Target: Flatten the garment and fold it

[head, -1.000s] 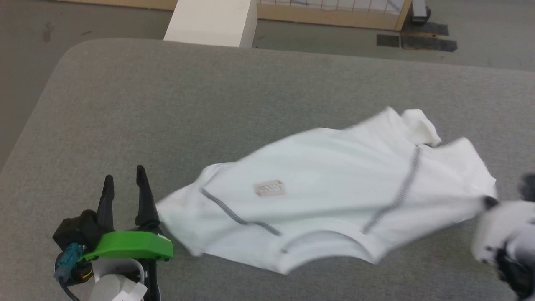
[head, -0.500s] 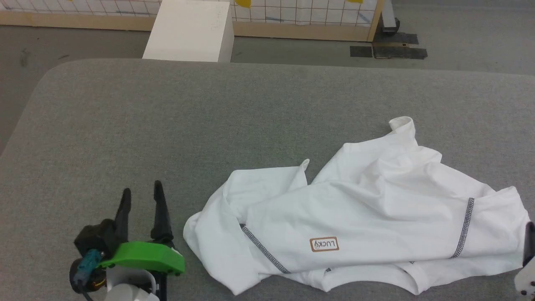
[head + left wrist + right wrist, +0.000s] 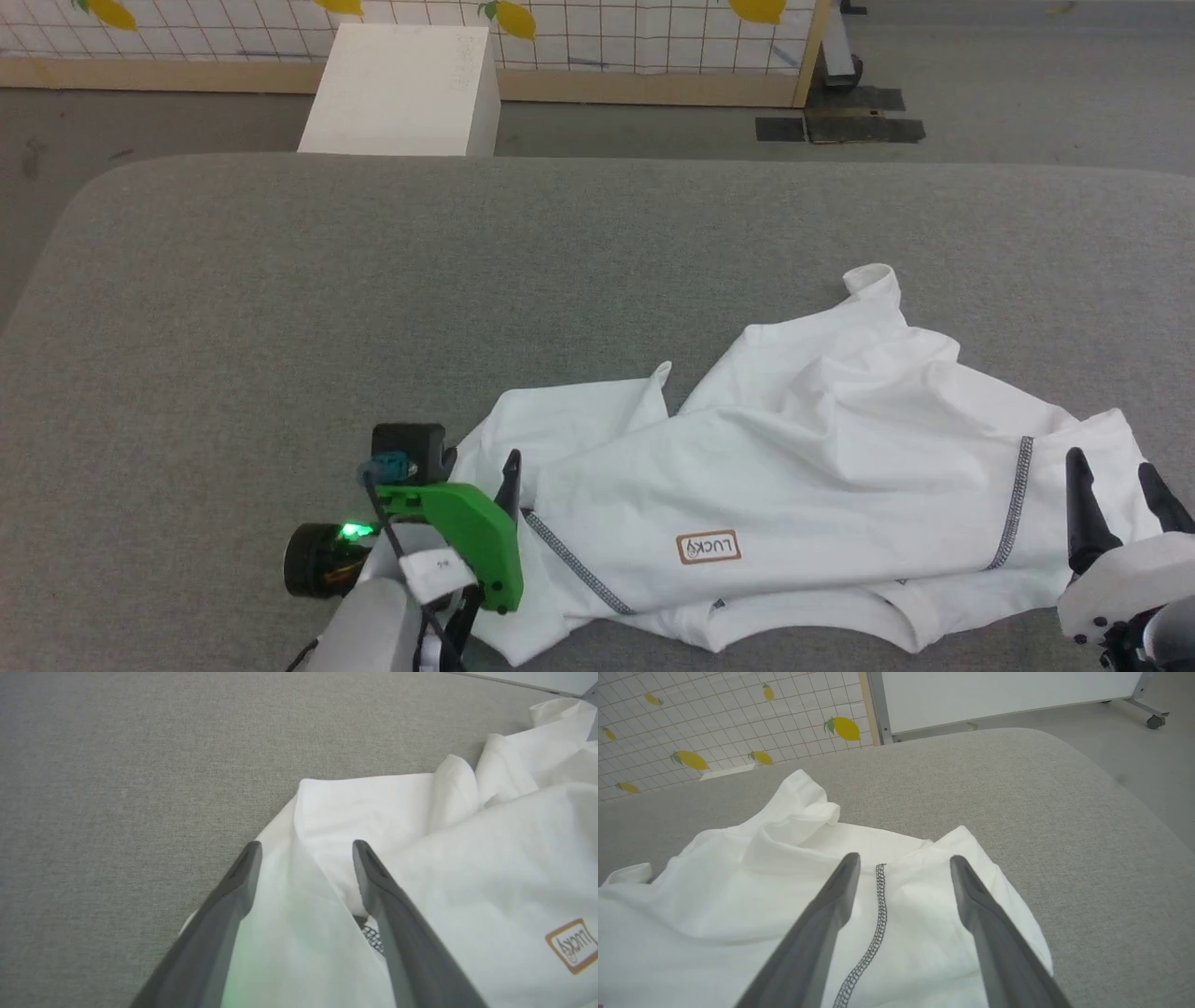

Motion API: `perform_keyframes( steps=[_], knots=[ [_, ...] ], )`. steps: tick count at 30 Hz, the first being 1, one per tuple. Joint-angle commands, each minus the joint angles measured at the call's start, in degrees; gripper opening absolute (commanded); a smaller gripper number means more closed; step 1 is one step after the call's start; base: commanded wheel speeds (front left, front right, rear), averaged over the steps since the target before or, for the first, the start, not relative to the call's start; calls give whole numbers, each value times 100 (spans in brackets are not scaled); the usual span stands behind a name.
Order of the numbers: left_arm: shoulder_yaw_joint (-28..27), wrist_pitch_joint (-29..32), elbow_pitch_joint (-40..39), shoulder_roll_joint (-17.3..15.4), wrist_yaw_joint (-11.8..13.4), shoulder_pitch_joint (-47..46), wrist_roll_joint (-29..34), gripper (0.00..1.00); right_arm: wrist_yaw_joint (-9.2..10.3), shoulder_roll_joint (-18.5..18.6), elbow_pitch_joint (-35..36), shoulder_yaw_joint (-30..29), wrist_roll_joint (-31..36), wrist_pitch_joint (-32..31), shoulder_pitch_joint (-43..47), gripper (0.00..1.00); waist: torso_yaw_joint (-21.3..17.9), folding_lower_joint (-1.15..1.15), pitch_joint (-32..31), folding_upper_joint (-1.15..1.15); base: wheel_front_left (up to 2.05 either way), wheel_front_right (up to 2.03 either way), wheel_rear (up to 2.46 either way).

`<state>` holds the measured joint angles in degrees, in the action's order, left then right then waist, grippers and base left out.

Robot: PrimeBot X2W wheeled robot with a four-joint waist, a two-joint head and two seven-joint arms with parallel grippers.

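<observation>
On the table [image 3: 373, 280], the garment [image 3: 794, 467] lies crumpled.

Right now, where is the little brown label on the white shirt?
In the head view, the label lies on the garment near its edge closest to the robot, between two grey zigzag seams, nearer the left seam.

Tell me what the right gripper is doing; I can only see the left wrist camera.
Observer: The right gripper is open over the garment's right end, with nothing pinched.
Operator: Any seam on that side?
Observer: Yes, a dark zigzag seam runs between its fingers.
Operator: Anything past the table?
Observer: A white box stands on the floor beyond the table.
</observation>
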<state>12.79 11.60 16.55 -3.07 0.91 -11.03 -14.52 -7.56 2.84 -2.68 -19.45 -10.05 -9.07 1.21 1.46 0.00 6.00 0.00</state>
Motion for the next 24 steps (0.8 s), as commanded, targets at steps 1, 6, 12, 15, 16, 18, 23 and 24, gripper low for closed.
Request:
perform_keyframes(
  steps=[1,6,12,15,16,18,23,24],
  knots=[
    [52,218,54,1,100,-162,132,100,8,4,53,63,-40,-22,48,100,-21,0,22,0,0,0,0],
    [234,1288,256,-144,199,-455,281,6,8,4,144,290,-120,-78,59,100,-126,0,90,0,0,0,0],
    [191,1562,121,-230,210,-580,207,0,8,4,147,390,-178,-78,58,100,-211,0,132,0,0,0,0],
    [177,1490,50,-218,158,-703,125,0,8,4,169,407,-205,-76,38,100,-241,0,165,0,0,0,0],
    [175,1396,15,-207,139,-775,110,0,8,4,173,405,-209,-71,29,100,-243,0,178,0,0,0,0],
    [194,1110,-45,-174,73,-1006,82,0,8,4,197,395,-211,-71,5,100,-237,0,210,0,0,0,0],
    [309,63,-58,-65,-106,-1897,36,0,8,4,239,448,-262,-67,-73,100,-224,0,301,0,0,0,0],
    [328,-116,-44,-51,-127,-2054,21,0,8,4,227,469,-278,-61,-90,100,-226,0,313,0,0,0,0]
  ],
)
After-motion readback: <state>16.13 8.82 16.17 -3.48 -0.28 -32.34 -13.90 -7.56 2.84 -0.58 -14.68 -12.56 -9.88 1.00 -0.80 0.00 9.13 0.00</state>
